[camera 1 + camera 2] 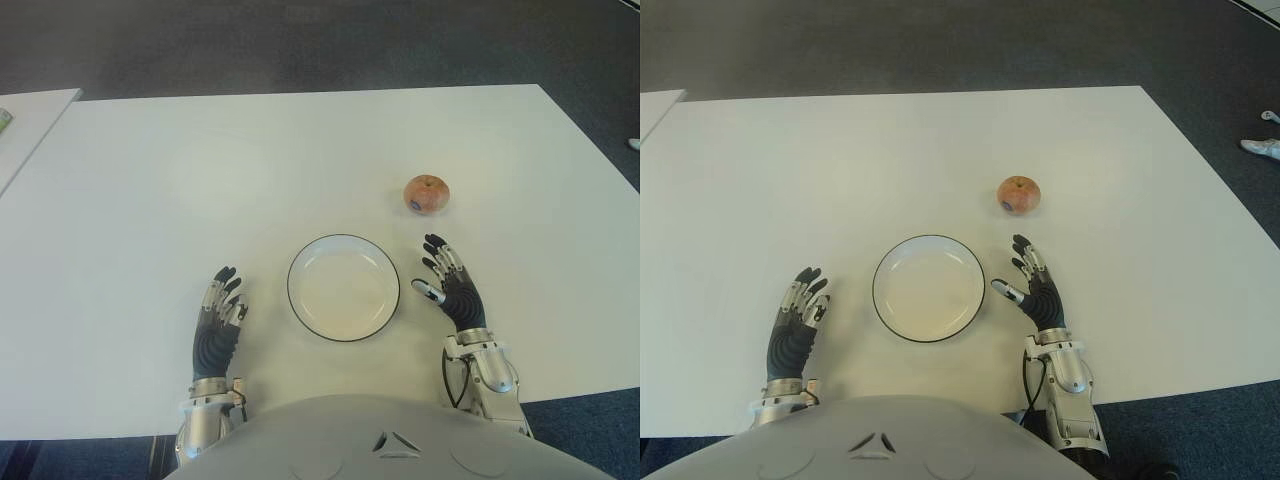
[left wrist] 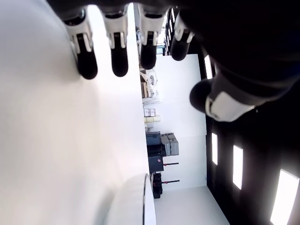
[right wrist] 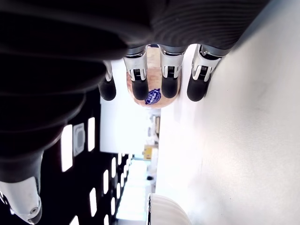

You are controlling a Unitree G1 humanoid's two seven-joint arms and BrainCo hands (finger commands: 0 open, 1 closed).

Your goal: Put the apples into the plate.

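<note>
The robot's own torso cuts off both forearms at the near edge of the eye views, and the right wrist view shows only part of the apple (image 1: 427,193), glimpsed between the fingers (image 3: 140,88) with its blue sticker facing the hand. The apple is roundish, so no long axis can be read; its stem dimple faces up. It sits on the white tabletop (image 1: 200,170), beyond the right hand (image 1: 449,281) and apart from it, off the far right of the empty black-rimmed plate (image 1: 343,287). The right hand's fingers are spread and hold nothing. The left hand (image 1: 217,320) shows left of the plate, fingers extended and empty. Dark carpet surrounds the tabletop.
</note>
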